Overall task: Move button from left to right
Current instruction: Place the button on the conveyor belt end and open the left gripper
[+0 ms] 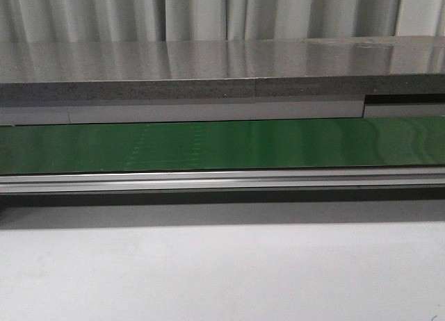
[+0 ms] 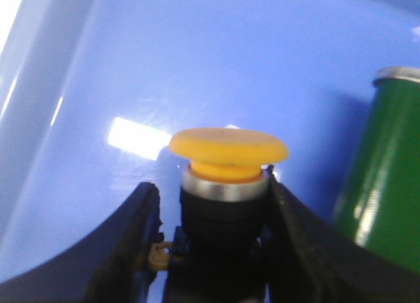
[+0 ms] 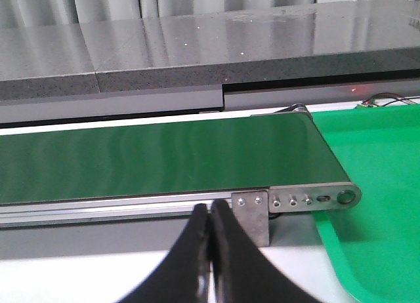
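orange-capped button (image 2: 226,185) clamped between left jaws, over blue tray (image 2: 197,60), right jaws pressed together, empty

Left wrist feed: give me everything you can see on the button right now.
The button stands upright between the two black fingers of the left pincer, which sit against its sides. It has a wide, round orange-yellow cap, matte like plastic, over a silvery metal ring and a dark ribbed body; the lower part is hidden. Behind it is a glossy blue surface, and a green cylinder stands apart to one side. The front view does not show it.
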Controlling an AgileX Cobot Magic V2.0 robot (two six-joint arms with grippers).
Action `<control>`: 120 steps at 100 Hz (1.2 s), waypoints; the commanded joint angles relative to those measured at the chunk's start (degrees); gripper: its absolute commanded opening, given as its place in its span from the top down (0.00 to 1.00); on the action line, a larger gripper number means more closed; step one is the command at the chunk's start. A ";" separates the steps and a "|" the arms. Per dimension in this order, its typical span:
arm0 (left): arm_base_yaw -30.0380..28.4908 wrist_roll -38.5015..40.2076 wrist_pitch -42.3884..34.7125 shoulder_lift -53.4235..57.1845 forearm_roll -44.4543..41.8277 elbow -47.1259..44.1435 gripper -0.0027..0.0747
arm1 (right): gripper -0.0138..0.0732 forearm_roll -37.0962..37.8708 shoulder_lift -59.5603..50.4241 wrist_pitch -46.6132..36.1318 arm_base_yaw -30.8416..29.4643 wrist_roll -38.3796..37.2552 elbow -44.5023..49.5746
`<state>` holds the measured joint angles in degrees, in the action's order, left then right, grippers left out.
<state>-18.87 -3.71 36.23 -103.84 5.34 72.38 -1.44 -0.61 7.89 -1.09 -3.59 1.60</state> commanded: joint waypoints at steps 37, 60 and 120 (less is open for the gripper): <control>9.95 -0.25 5.19 5.60 0.76 1.41 0.99 | 0.92 0.02 -1.17 -4.95 -0.37 0.31 -0.88; 11.17 -0.47 6.60 5.60 0.72 1.41 0.99 | 0.92 0.02 -1.17 -4.95 -0.37 0.31 -0.88; 11.20 -1.72 7.66 6.42 0.97 1.41 0.18 | 0.92 0.02 -1.17 -4.95 -0.37 0.31 -0.88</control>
<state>-8.06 -5.45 45.05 -101.05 5.47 72.38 -1.44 -0.61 7.89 -1.09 -3.59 1.60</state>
